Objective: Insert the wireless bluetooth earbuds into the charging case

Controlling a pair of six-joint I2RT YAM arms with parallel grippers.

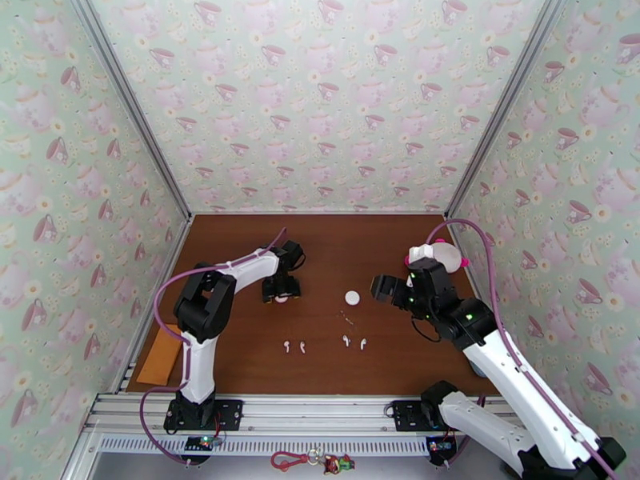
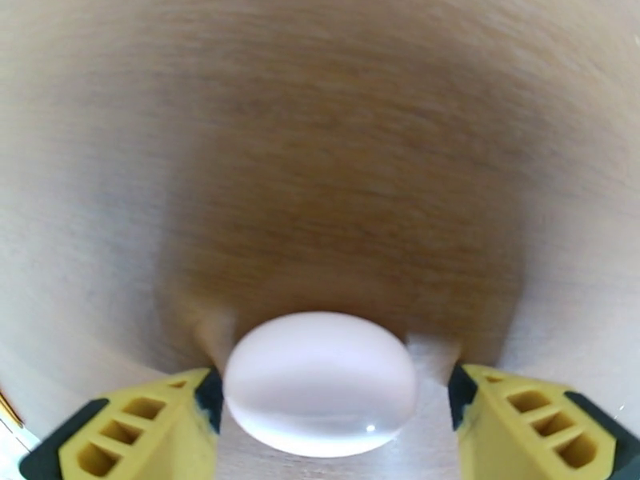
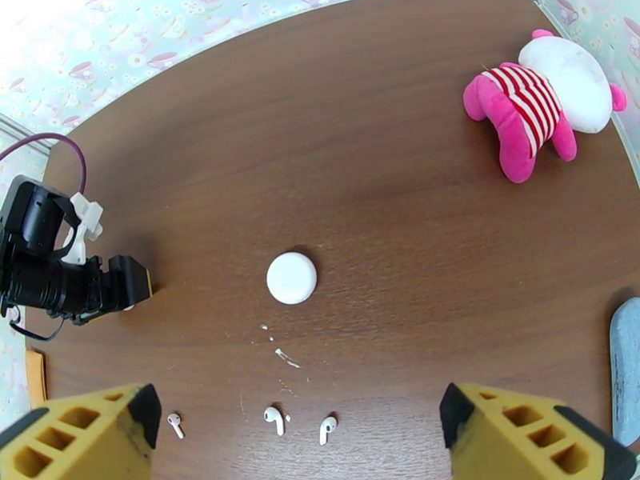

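Note:
A round white charging case (image 2: 320, 382) lies on the brown table between the yellow fingers (image 2: 160, 418) of my left gripper (image 2: 332, 390). The left finger is at its edge and a small gap shows on the right. From above, that gripper (image 1: 281, 296) points down over the case. A second round white case (image 1: 352, 297) (image 3: 291, 278) lies mid-table. Two pairs of tiny white earbuds (image 1: 286, 346) (image 1: 346, 341) lie nearer the front, and some of these earbuds (image 3: 274, 419) are in the right wrist view. My right gripper (image 1: 376, 286) (image 3: 298, 410) hovers wide open, holding nothing.
A pink and white plush toy (image 1: 444, 256) (image 3: 544, 98) lies at the right rear. A tan flat object (image 1: 162, 354) rests by the left wall. Small white crumbs (image 3: 280, 358) are scattered between the middle case and the earbuds. Patterned walls enclose three sides.

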